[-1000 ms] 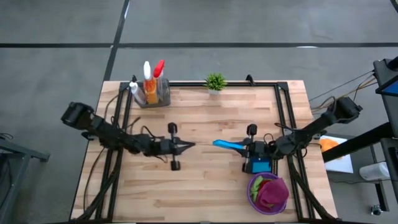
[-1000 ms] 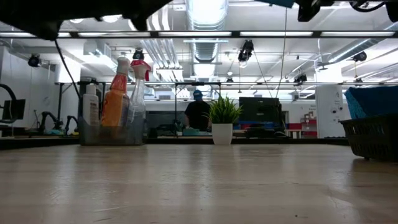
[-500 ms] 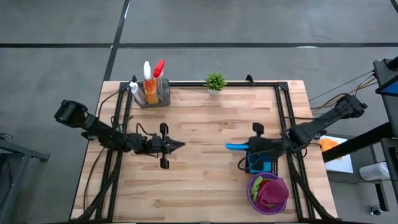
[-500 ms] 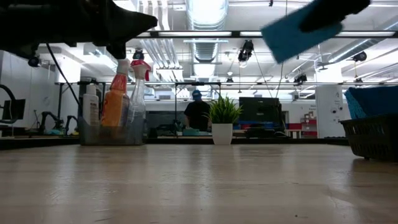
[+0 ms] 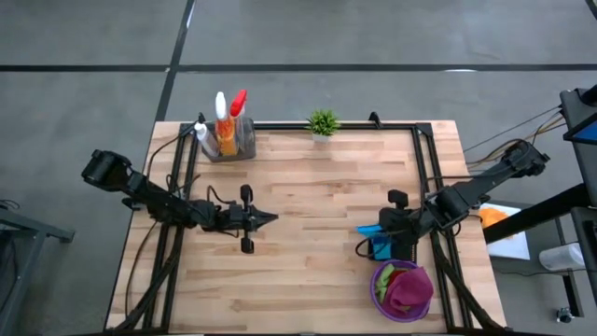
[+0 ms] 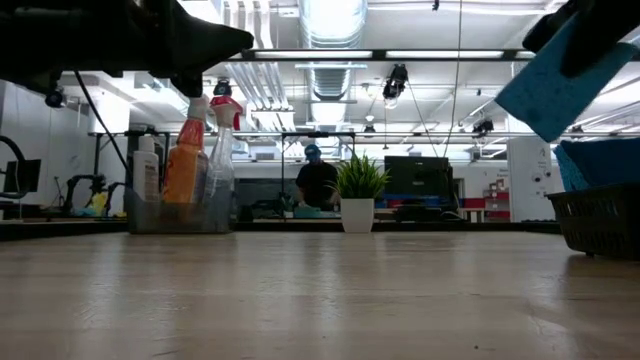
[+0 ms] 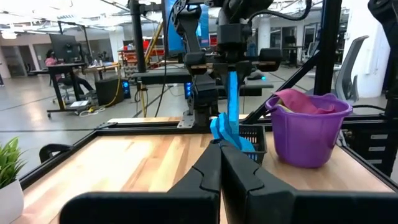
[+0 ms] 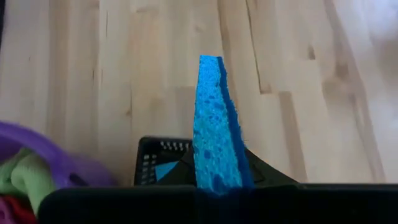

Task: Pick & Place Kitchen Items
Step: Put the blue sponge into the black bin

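Note:
My right gripper [image 5: 381, 227] is shut on a blue sponge [image 5: 366, 228] above the table's right part, just left of a black basket [image 5: 399, 250] that holds more blue sponges. The sponge also shows in the right wrist view [image 8: 214, 124], in the low view [image 6: 560, 85] and in the left wrist view [image 7: 231, 99]. My left gripper [image 5: 271, 217] is shut and empty above the table's left middle. Two spray bottles [image 5: 227, 126] and a white capped bottle stand in a grey see-through holder at the far left. A purple bucket [image 5: 410, 303] at the near right holds green and magenta cloths. My right gripper pinches one end of the blue sponge [image 8: 217, 177] between its two fingers, on its two broad faces. The fingers come from the table's right. The sponge sticks out past them toward the table's left, on edge, slanting down, lifted clear of the table.
A small green potted plant [image 5: 323, 122] stands at the far edge's middle. Dark rails [image 5: 424, 159] run along the table's sides and far edge. Bare wood lies between the two grippers [image 5: 317, 201]. A person shows in the room behind [image 6: 318, 182].
My right gripper has drawn back toward the table's right edge with the blue sponge, up to the black basket, and the sponge has tipped to slant down. My left gripper, still shut, drew back toward the left edge and then kept still.

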